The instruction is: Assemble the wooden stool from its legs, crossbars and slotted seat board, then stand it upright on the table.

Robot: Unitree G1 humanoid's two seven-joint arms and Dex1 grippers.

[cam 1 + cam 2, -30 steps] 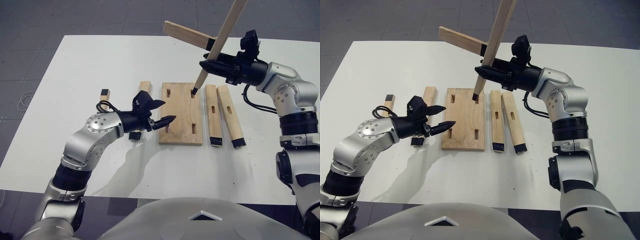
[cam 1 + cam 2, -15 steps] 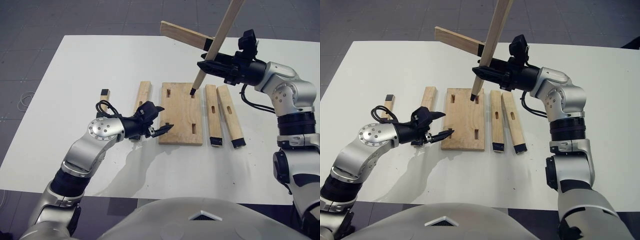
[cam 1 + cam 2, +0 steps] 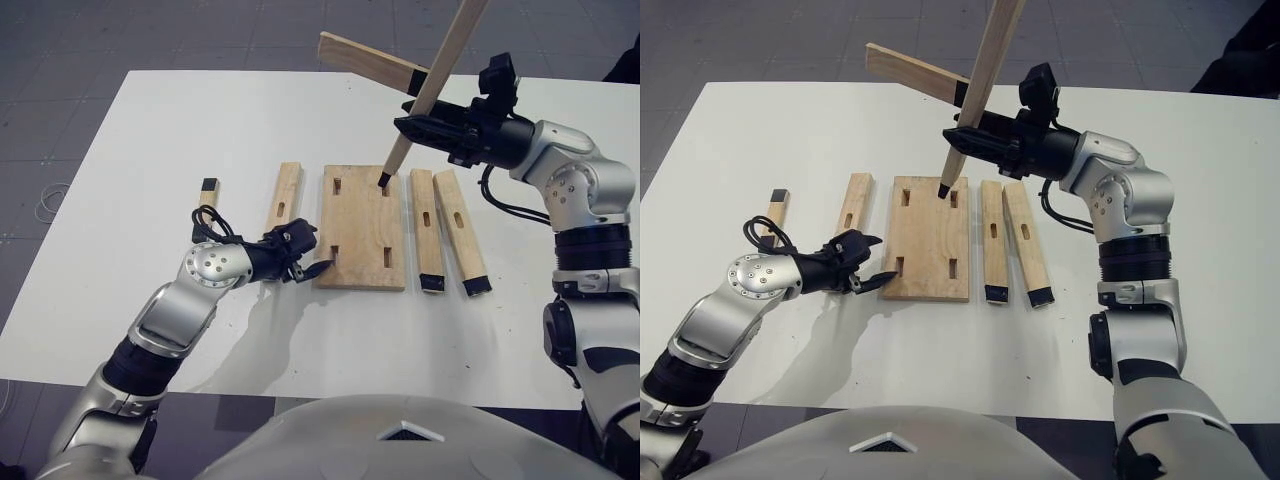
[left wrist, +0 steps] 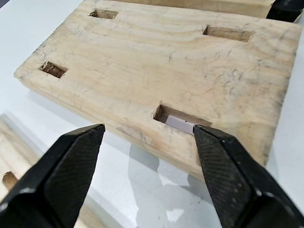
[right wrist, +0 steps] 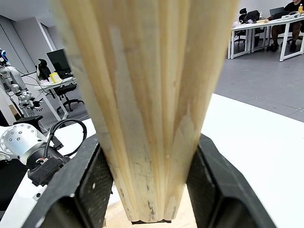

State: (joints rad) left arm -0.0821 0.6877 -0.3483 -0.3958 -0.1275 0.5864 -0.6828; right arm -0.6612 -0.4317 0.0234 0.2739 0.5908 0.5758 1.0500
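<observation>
The left gripper (image 3: 313, 268) (spread, empty) is now lowered to the seat board (image 3: 362, 230) just ahead, likely for bracing; the leg (image 3: 432, 80) is kept clenched in the right gripper (image 3: 425, 120).

You have one pale rectangular wooden seat board (image 3: 362, 225) on the white tabletop (image 3: 150, 120), with four slots (image 3: 388, 256) cut through it. Count six pale wooden sticks in all. Four lie flat:
- two black-tipped slotted sticks (image 3: 426, 225) (image 3: 460, 235) at the board's 3 o'clock
- one black-tipped slotted stick (image 3: 287, 190) at its 9 o'clock
- one thin short stick (image 3: 207, 192) farther out at 9 o'clock

The other two are joined in the air toward 12 o'clock: one long black-tipped stick (image 3: 440, 70) and one flat crossbar (image 3: 365, 60). You have two black two-fingered tools, the left tool (image 3: 310, 268) and the right tool (image 3: 416, 108).
</observation>
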